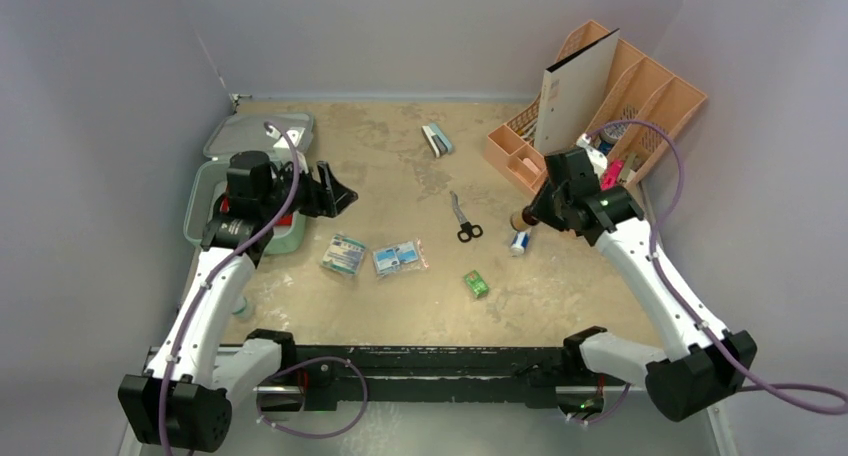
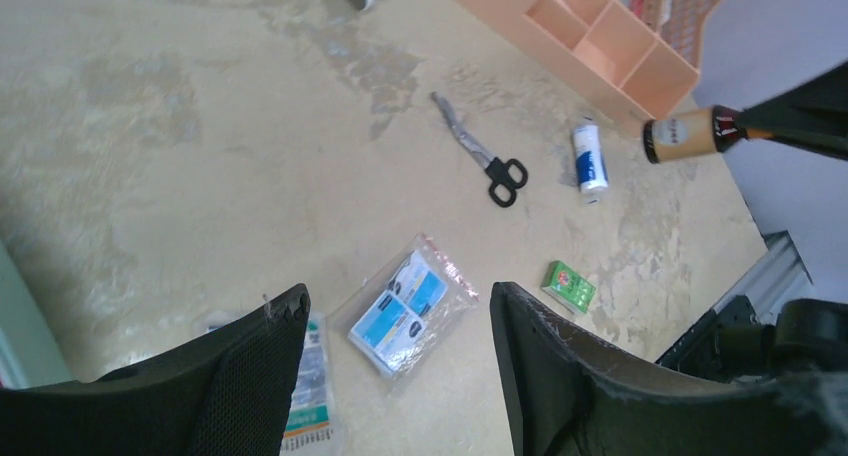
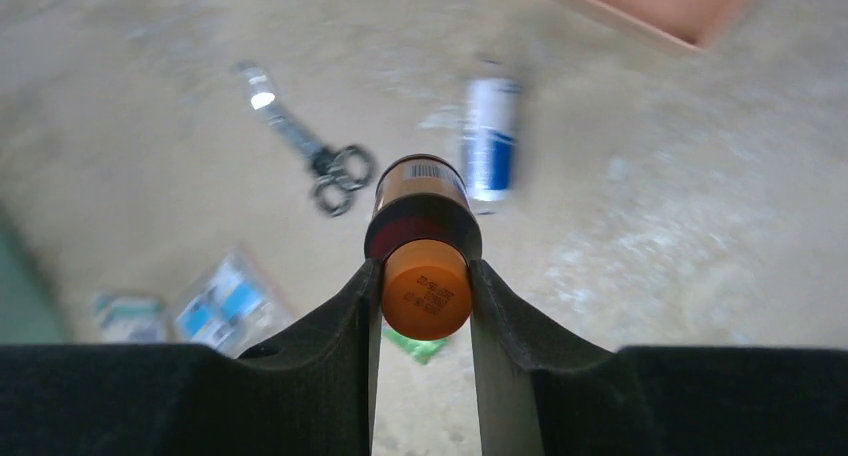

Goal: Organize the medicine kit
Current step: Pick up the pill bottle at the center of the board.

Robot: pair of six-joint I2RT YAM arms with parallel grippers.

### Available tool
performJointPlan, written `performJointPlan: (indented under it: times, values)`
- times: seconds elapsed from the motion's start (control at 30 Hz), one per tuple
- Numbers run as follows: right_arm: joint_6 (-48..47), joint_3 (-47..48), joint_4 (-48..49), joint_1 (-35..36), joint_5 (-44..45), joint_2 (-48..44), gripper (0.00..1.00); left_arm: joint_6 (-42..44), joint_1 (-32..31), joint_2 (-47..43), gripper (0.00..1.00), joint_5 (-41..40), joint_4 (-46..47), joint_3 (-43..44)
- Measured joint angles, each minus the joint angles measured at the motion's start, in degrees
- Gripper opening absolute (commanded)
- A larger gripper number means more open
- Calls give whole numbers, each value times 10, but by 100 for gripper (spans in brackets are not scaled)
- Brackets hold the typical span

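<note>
Where its matte black fingers meet, the right gripper [image 3: 425, 276] clamps a smooth amber cylindrical bottle [image 3: 422, 198] at its orange cap, with steel scissors [image 3: 330, 166] beyond. The left gripper [image 2: 398, 298] gapes empty above a crinkled plastic packet [image 2: 405, 326]. The mint-green medicine kit [image 1: 200, 206] lies open behind its wrist.

A worn, blotchy beige surface [image 1: 400, 176] carries an open mint-green clamshell case [image 1: 200, 201] at its left edge, a peach slotted plastic organizer [image 1: 683, 104] at the far right, and between them black-handled scissors [image 1: 464, 219], a white-and-blue tube [image 1: 520, 241] lying flat, a small green box [image 1: 476, 284], a clear blue-and-white packet [image 1: 400, 258], a clear green-printed packet [image 1: 344, 254] and a small white-and-teal block [image 1: 437, 139].
</note>
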Motion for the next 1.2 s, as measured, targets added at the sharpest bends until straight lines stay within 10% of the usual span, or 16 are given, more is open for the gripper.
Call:
performJointPlan:
  times: [0.2,0.43,0.9,1.2]
  values:
    - [-68,-53,226,-2,-230,-55,0,-26,-27,0,67,23,30,29]
    - [32,-129,529,17,-396,28,0,-248,-27,23,68,-7,68,26]
    - [292,-125,1060,140,-414,287,0,-565,-27,4,71,-50,206,-54]
    - [369,-87,1161,161,-415,366,0,-639,-27,1,54,-89,221,-57]
